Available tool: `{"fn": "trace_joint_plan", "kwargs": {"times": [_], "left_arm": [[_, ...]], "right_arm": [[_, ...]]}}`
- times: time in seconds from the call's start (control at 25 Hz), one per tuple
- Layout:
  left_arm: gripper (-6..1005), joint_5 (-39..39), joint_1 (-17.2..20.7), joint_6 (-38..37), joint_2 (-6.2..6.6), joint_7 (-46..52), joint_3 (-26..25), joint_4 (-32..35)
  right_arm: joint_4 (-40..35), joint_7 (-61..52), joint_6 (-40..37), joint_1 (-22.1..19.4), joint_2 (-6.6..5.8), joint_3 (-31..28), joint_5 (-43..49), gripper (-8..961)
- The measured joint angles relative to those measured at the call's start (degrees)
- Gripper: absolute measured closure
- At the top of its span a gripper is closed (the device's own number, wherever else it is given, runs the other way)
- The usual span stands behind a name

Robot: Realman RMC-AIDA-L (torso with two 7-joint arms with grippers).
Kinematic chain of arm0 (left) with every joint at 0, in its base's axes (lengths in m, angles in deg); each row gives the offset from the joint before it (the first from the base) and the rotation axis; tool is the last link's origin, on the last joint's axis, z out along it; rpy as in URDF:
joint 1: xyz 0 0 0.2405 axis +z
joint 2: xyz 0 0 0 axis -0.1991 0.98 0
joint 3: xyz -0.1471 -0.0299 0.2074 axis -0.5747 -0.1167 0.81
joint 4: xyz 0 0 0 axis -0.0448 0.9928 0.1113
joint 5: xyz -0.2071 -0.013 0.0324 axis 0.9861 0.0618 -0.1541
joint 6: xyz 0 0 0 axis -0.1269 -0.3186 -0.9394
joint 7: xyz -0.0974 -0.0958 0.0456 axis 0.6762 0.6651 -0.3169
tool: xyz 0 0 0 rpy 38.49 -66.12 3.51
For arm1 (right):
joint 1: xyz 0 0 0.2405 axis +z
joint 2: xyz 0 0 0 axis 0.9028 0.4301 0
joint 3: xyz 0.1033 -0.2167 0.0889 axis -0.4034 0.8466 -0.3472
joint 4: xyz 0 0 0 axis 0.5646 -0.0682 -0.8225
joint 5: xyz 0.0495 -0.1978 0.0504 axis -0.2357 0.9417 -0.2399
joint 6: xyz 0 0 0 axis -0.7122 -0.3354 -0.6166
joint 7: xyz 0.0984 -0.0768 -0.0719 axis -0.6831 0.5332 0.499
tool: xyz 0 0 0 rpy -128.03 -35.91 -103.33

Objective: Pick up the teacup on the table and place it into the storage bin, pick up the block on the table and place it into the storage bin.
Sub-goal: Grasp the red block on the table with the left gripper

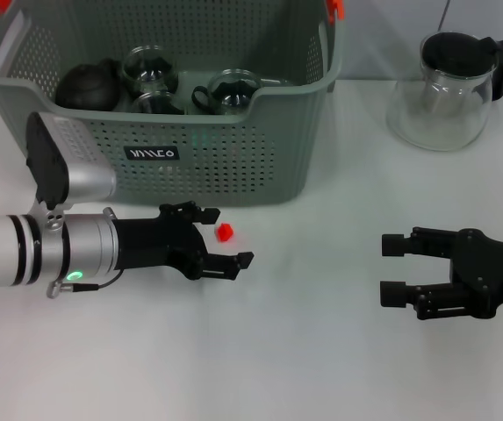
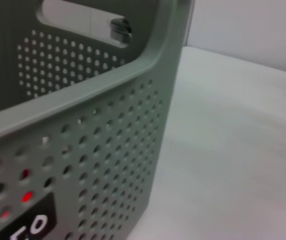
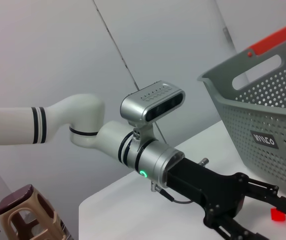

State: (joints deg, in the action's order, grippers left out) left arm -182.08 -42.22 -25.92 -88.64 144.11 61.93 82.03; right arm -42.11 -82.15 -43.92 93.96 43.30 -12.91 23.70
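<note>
Reaching low over the desk [image 1: 304, 351], the left gripper [image 1: 220, 237] is bracketing the one red block [image 1: 225, 231] with jaws apart, just near of the storage bin [image 1: 233, 167]. Closing off-centre could flick the block away (it looks light). Three glass teacups [image 1: 149, 68] are sitting in the bin; right gripper [image 1: 395, 269] is idling, jaws apart.

Left arm [image 1: 23, 250]: silver-white, black bands, green LED, silver camera housing. Both end effectors, left [image 1: 220, 239] and right [image 1: 396, 269], matte black.
</note>
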Motion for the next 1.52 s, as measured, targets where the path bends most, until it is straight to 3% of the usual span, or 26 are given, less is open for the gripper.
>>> {"fn": "trace_joint_plan", "kwargs": {"times": [0.44, 1.52], "left_arm": [[168, 0.17, -0.82, 6.18, -0.08, -0.26, 1.78, -2.25], [191, 0.16, -3.07, 9.25, -0.18, -1.18, 4.36, -4.55]], "right_arm": [[0.0, 0.07, 0.33, 0.1, 0.27, 0.18, 0.73, 9], [0.01, 0.47, 0.85, 0.37, 0.3, 0.0, 1.32, 9]]}}
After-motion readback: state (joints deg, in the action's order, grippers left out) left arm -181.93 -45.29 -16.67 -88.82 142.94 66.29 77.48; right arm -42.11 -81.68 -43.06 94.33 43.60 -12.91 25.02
